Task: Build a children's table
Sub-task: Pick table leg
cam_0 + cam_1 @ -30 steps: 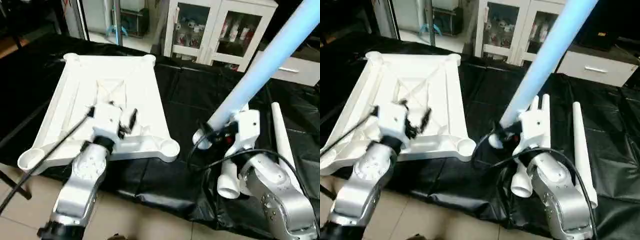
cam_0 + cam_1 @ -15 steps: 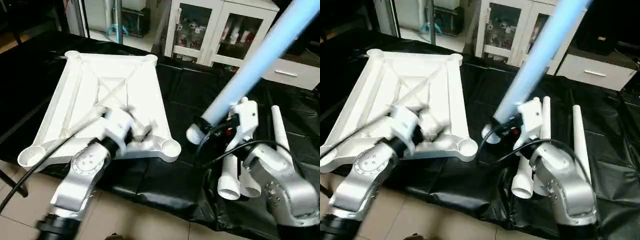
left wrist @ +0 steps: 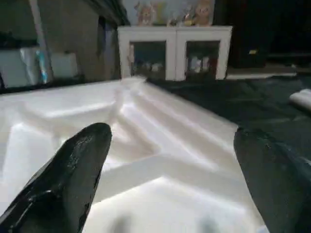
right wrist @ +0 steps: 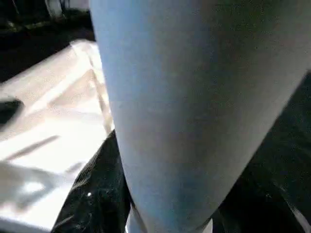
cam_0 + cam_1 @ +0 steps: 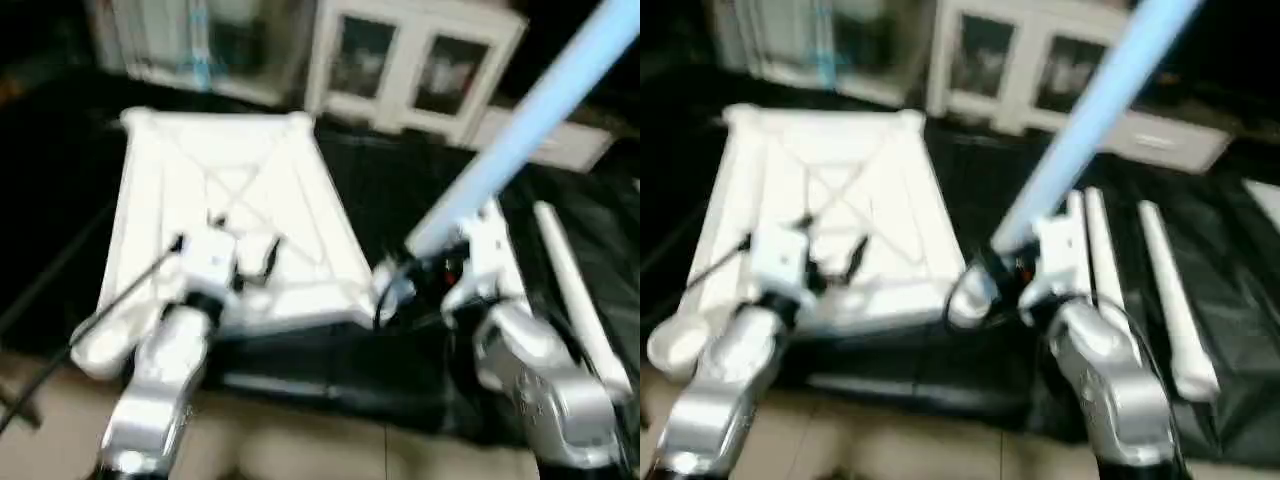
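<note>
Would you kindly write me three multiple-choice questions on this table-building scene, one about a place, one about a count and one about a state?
1. Where does the white table top lie?
A. On the black-covered work table, ribbed underside up
B. On the floor
C. Leaning against the cabinet

2. How many legs lie loose on the black cover to the robot's right?
A. None
B. Three
C. Five

3. What is the state of the right gripper?
A. Open and empty
B. Shut on a raised leg
C. Shut on the table top

Answers: 1 A, the ribs and corner sockets face up on the black cover. 2 B, three loose legs lie side by side in the right eye view. 3 B, the held leg slants up from its fingers.
</note>
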You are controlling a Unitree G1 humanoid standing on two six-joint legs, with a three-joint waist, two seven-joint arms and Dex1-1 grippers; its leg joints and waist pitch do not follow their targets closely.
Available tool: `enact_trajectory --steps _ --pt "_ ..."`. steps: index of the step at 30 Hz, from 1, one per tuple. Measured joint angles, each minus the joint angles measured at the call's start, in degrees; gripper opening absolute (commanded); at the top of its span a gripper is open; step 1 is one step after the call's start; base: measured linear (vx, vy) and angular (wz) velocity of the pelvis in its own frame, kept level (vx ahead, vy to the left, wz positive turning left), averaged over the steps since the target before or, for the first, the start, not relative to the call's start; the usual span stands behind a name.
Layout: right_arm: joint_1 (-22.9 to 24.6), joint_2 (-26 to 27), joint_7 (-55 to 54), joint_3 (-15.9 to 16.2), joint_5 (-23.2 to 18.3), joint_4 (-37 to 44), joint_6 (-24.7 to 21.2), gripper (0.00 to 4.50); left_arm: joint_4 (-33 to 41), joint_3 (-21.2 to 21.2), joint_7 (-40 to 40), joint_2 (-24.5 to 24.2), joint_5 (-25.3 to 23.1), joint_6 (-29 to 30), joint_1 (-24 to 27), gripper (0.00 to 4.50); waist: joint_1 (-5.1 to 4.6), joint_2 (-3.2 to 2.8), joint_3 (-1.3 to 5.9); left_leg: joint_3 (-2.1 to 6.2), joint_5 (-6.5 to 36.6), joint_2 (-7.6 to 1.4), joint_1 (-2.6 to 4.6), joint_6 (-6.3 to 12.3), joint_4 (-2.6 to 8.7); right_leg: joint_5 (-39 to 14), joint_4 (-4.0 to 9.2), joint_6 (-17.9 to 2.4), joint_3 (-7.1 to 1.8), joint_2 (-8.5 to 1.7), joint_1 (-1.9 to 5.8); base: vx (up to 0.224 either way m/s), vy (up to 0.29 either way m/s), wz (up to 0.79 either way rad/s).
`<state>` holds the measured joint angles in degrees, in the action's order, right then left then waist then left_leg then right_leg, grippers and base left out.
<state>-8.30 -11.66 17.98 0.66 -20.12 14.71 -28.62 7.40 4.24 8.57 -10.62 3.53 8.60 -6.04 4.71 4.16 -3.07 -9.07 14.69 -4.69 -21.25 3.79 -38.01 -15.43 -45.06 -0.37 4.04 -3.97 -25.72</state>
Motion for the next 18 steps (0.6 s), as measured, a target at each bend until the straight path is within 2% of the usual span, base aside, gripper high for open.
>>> enact_trajectory --steps 1,2,3,4,5,6,7,8,9,10,11,12,13,14,15,16,17,18 --pt "0.0 -0.1 -0.1 -0.2 0.0 0.0 0.0 1.86 0.0 0.1 -0.6 0.1 -0.9 -0.2 -0.5 4.47 -0.03 0.12 0.06 -0.55 -0.3 0.60 -0.37 0.57 0.33 -0.3 0.11 0.4 1.79 0.71 0.07 -0.076 0.228 -0.05" --pt "0.0 -0.2 -0.1 -0.2 0.0 0.0 0.1 1.86 0.0 0.1 -1.0 0.1 -1.5 -0.3 -1.0 4.47 -0.06 0.88 0.25 -1.28 -0.7 1.54 -0.80 1.01 0.61 -0.3 1.48 0.6 2.60 1.40 0.43 -0.106 0.204 -0.07" --pt "0.2 -0.2 -0.1 -0.2 0.0 0.0 0.0 1.86 0.0 0.3 -1.4 0.4 -2.4 -0.2 -1.6 4.47 0.04 1.85 0.35 -2.65 -0.9 3.23 -1.16 1.33 1.10 0.3 4.70 -2.4 2.07 1.65 2.08 -0.106 0.204 -0.07" --pt "0.6 -0.3 -0.1 -0.3 0.1 -0.2 0.0 1.86 -0.2 0.4 -1.7 0.8 -3.2 0.0 -1.6 4.47 0.07 1.22 0.11 -3.14 -1.2 3.41 -1.18 1.64 1.34 0.6 5.07 -2.6 1.54 1.17 2.08 -0.102 0.181 0.05" --pt "1.3 -0.5 -0.1 -0.4 0.3 -0.3 0.0 1.86 -0.2 1.0 -2.0 1.2 -3.7 0.1 -1.7 4.47 0.83 0.41 -0.29 -1.65 -0.9 3.37 -1.11 -0.62 -0.10 1.3 5.73 -2.4 1.82 0.51 2.61 -0.065 0.153 -0.21" --pt "1.3 -0.6 -0.1 -0.3 0.6 -0.5 0.0 1.86 -0.3 1.7 -2.8 1.8 -4.5 0.3 -1.6 4.47 1.19 -0.99 -0.94 3.31 1.2 2.18 -0.94 -3.80 -3.03 1.9 6.28 -1.7 3.06 0.31 3.68 -0.065 0.153 -0.21" --pt "1.2 0.0 0.0 -0.2 0.5 -0.5 0.0 1.86 -0.6 1.9 -3.4 1.8 -5.0 0.5 -1.6 4.47 0.10 -2.75 -1.06 4.60 1.5 0.40 -1.22 -3.75 -4.06 1.2 6.60 -1.3 4.52 0.40 4.96 -0.090 0.163 -0.10" --pt "1.4 0.2 0.0 -0.2 0.5 -0.5 0.0 1.86 -1.0 2.0 -3.9 1.5 -5.6 0.8 -1.9 4.47 -0.68 -3.32 -0.88 4.66 1.3 -0.46 -1.55 -4.10 -3.95 -0.6 2.72 -0.6 2.72 1.03 4.24 -0.112 0.137 0.30" --pt "1.4 0.0 -0.1 -0.4 0.5 -0.5 0.1 1.86 -1.0 2.1 -4.3 1.7 -5.9 0.9 -2.3 4.47 -0.72 -3.93 -0.61 4.49 0.9 -1.48 -2.36 -4.86 -3.65 -0.9 -0.72 0.0 2.46 1.55 3.00 -0.112 0.137 0.30" --pt "1.4 -0.4 -0.1 -0.5 0.5 -0.5 0.1 1.86 -1.0 2.1 -4.6 1.9 -6.2 1.1 -2.6 4.47 -0.64 -3.96 -0.25 4.65 0.5 -2.15 -2.89 -5.42 -2.90 -0.9 -1.88 0.0 2.55 1.65 2.64 -0.101 0.067 0.10" --pt "1.1 -0.4 -0.1 -0.6 0.5 -0.4 0.1 1.86 -1.1 2.1 -5.0 1.9 -6.5 1.2 -2.5 4.47 -0.29 -3.72 0.05 4.90 0.1 -2.24 -3.06 -6.15 -1.77 -0.9 -1.13 0.0 2.86 1.70 2.97 -0.103 0.017 -0.10" --pt "0.4 -0.4 -0.1 -0.6 0.5 -0.2 0.1 1.86 -1.3 2.1 -5.4 1.9 -6.8 1.2 -2.5 4.47 0.01 -3.40 0.28 4.95 -0.4 -2.09 -3.14 -6.87 -0.32 -1.0 1.44 -0.1 2.89 1.60 4.04 -0.103 0.017 -0.10" --pt "0.1 -0.4 -0.1 -0.6 0.5 0.0 0.1 1.86 -1.6 2.1 -5.6 2.0 -7.1 1.2 -2.5 4.47 0.09 -2.96 0.55 4.92 -0.7 -1.53 -3.18 -7.45 0.59 -0.9 4.08 -0.1 2.68 1.29 5.12 -0.091 -0.018 -0.14" --pt "0.0 -0.5 -0.1 -0.6 0.5 0.1 0.1 1.86 -1.7 2.1 -5.6 2.0 -7.2 1.1 -2.6 4.47 0.19 -1.72 1.09 4.60 -1.5 -0.22 -3.25 -7.73 1.52 -0.5 7.63 -0.5 1.66 0.25 6.37 -0.085 -0.059 -0.14" --pt "0.1 -0.8 -0.1 -0.7 0.5 0.3 0.1 1.86 -1.8 2.0 -5.6 2.3 -7.2 1.0 -2.9 4.47 0.39 -0.34 1.47 4.11 -2.0 0.86 -3.50 -8.05 1.60 0.5 9.22 2.8 0.78 -1.18 7.11 -0.085 -0.059 -0.14" --pt "0.5 -1.2 -0.1 -1.0 0.5 0.3 0.2 1.86 -2.1 2.0 -5.6 2.9 -7.2 0.9 -2.9 4.47 0.62 -0.39 1.25 3.76 -2.1 0.88 -3.45 -8.15 1.53 0.3 8.44 2.5 1.07 -1.94 6.55 -0.090 -0.086 -0.18" --pt "1.5 -1.6 -0.2 -1.6 0.6 0.2 0.1 1.86 -2.4 2.2 -5.6 3.5 -7.1 0.9 -2.9 4.47 1.13 -0.75 0.90 3.89 -2.1 0.49 -2.83 -8.12 1.01 0.4 8.27 2.5 1.76 -2.57 6.50 -0.084 -0.045 -0.34" --pt "1.8 -1.7 -0.2 -1.8 0.6 0.2 0.1 1.86 -2.4 2.4 -5.6 3.8 -7.1 0.5 -2.8 4.47 1.13 -1.12 0.61 4.25 -2.1 -0.52 -2.31 -8.09 0.38 0.6 8.17 2.4 2.55 -2.76 6.59 -0.084 -0.045 -0.34"
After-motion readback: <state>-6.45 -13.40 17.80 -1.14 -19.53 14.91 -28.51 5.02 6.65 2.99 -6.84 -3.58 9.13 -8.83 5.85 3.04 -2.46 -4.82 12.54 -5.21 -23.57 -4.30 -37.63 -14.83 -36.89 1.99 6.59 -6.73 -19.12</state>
